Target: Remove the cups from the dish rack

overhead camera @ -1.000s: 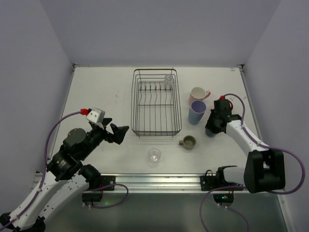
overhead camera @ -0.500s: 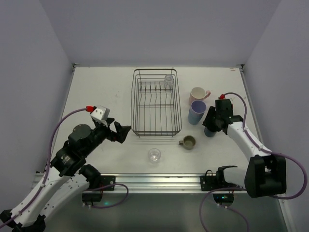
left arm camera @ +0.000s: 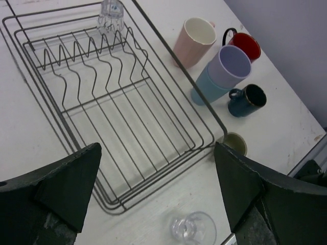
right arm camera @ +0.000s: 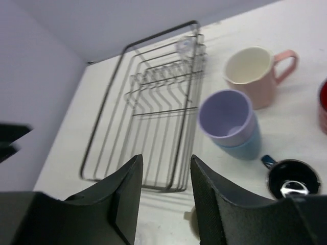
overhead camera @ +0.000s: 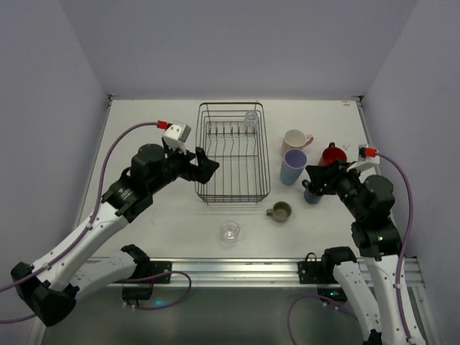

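Note:
The dish rack (overhead camera: 230,183) stands mid-table and holds one clear glass (overhead camera: 251,119) at its far right corner. Right of it stand a pink mug (overhead camera: 295,139), a lavender cup (overhead camera: 293,165) nested in a light blue one (left arm camera: 205,91), a red mug (overhead camera: 332,154), a dark blue mug (overhead camera: 311,194) and an olive mug (overhead camera: 280,210). Another clear glass (overhead camera: 229,230) sits on the table in front of the rack. My left gripper (overhead camera: 205,169) hovers wide open over the rack's near left corner (left arm camera: 110,204). My right gripper (overhead camera: 314,178) hangs open and empty high above the dark blue mug (right arm camera: 292,178).
Purple side walls close in the white table (overhead camera: 151,136) on the left, right and back. A metal rail (overhead camera: 230,269) with the arm bases runs along the near edge.
My left arm has swung up and right, from the table's left side to the rack's near corner. My right gripper has opened off the dark blue mug and drawn back, uncovering the red mug.

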`<state>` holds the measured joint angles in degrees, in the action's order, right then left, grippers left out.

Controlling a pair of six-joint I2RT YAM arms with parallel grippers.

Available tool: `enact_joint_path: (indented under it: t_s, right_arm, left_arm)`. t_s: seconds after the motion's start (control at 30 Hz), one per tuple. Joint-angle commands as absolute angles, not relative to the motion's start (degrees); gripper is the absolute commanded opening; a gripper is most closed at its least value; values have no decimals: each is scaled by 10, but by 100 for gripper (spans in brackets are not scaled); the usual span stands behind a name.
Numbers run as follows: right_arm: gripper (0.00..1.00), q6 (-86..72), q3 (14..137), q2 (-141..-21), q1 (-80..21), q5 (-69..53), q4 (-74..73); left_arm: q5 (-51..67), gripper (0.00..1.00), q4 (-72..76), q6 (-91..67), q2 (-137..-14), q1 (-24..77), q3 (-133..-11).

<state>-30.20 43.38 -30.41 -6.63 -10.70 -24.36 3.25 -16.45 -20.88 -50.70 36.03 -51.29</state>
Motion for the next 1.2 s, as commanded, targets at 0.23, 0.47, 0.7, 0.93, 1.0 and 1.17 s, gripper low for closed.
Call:
enact_joint_path:
  t_s: [0.23,0.47,0.7,0.93,1.0,1.17]
  right_arm:
    - [33,-280,486,-171,-64,-303,-307]
    - [33,-337,454,-103,-65,-373,-260]
    - [33,-313,452,-98,-64,-363,-269]
    - [33,-328,427,-98,-65,-380,-245]
    - [33,-330,421,-99,-64,-382,-243]
    - [33,-328,419,-99,-64,-379,-245]
  left_arm:
    - [-21,94,-13,-207,-862,363,-750]
    - [-48,94,-26,-142,-1086,359,-960]
    - [-76,93,-104,-127,-1268,347,-1167]
    - [-94,88,-98,-131,-1314,343,-1184]
    - [-100,84,-93,-130,-1324,343,-1186]
    - [-105,79,-80,-130,-1353,343,-1194]
